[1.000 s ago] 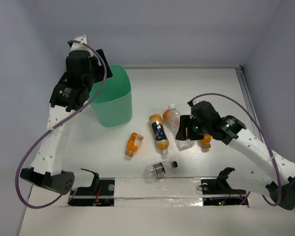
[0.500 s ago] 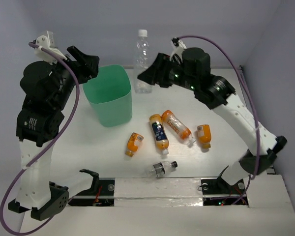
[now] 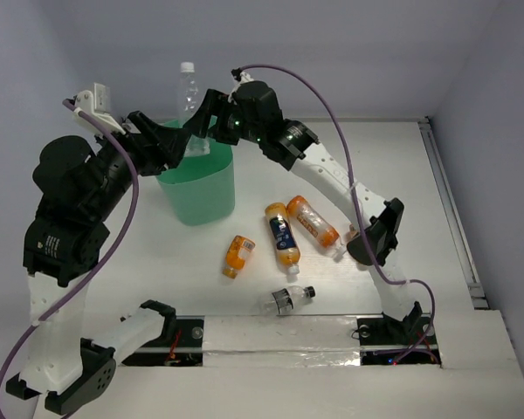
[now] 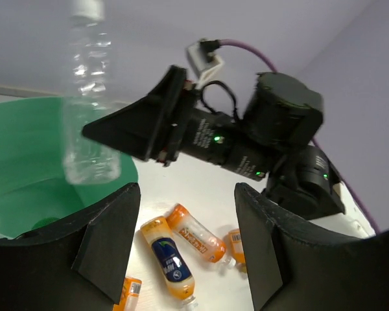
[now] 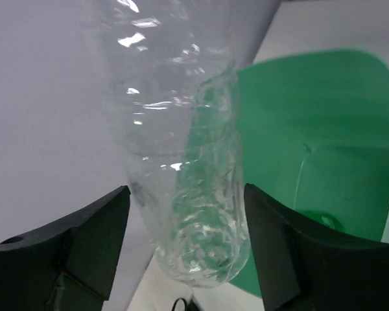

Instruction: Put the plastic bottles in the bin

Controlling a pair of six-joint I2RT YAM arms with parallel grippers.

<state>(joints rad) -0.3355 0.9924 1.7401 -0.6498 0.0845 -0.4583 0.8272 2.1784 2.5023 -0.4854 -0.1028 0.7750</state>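
My right gripper (image 3: 195, 133) is shut on a clear plastic bottle (image 3: 189, 105) with a white cap. It holds the bottle upright above the far rim of the mint-green bin (image 3: 201, 188). The right wrist view shows the bottle (image 5: 181, 162) between my fingers, with the bin (image 5: 330, 129) below. My left gripper (image 3: 168, 140) is open and empty over the bin's left side. It looks at the held bottle (image 4: 87, 103) and the bin (image 4: 26, 168). On the table lie two long orange bottles (image 3: 282, 233) (image 3: 314, 223), a small orange one (image 3: 239, 255) and a clear black-capped one (image 3: 286, 299).
My right arm's elbow (image 3: 373, 234) hangs low over the table right of the orange bottles and hides what lies under it. Another orange bottle (image 4: 235, 245) shows partly in the left wrist view. The table's right edge rail (image 3: 450, 201) runs along the wall.
My right arm has carried the clear bottle left, from behind the table's middle to above the bin's far rim. My left gripper has shifted right and down toward the bin's mouth.
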